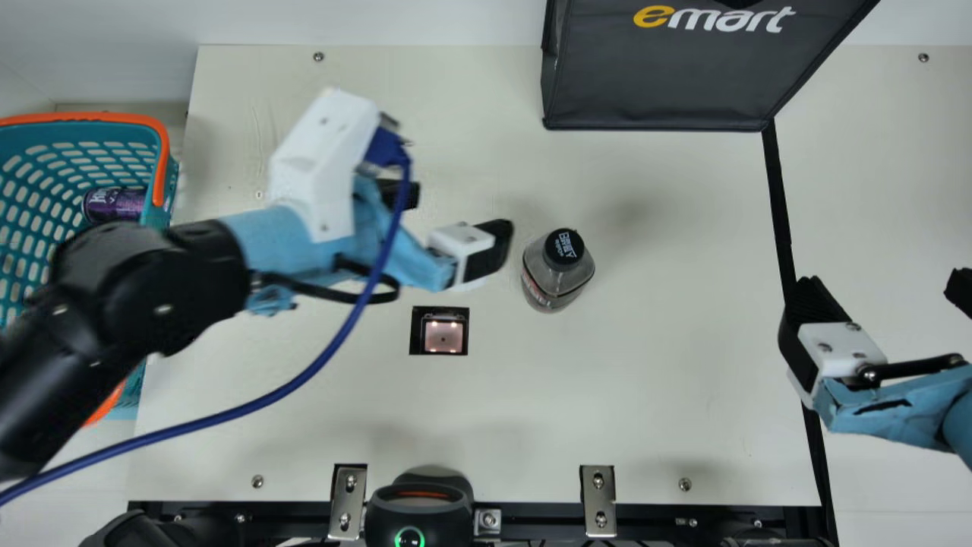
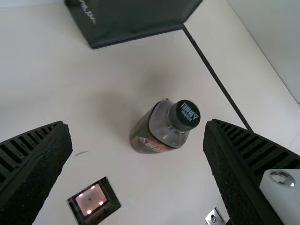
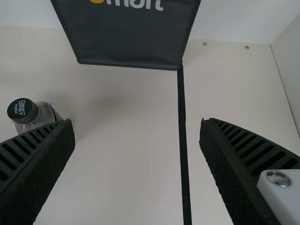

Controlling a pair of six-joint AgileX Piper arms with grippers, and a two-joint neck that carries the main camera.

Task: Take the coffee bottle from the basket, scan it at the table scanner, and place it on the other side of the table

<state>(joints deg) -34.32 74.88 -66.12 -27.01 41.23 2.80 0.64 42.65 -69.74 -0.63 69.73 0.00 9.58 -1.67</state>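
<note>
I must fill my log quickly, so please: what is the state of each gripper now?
Left gripper: open, holding nothing; the coffee bottle stands free on the table.
Right gripper: open, holding nothing.

In the main view a black bag [image 1: 653, 76] with yellow and white lettering stands at the top, a black strip [image 1: 778, 197] running down from its lower right corner, while a purple can [image 1: 114, 205] lies at the left and two metal brackets [image 1: 598, 501] sit apart along the bottom
</note>
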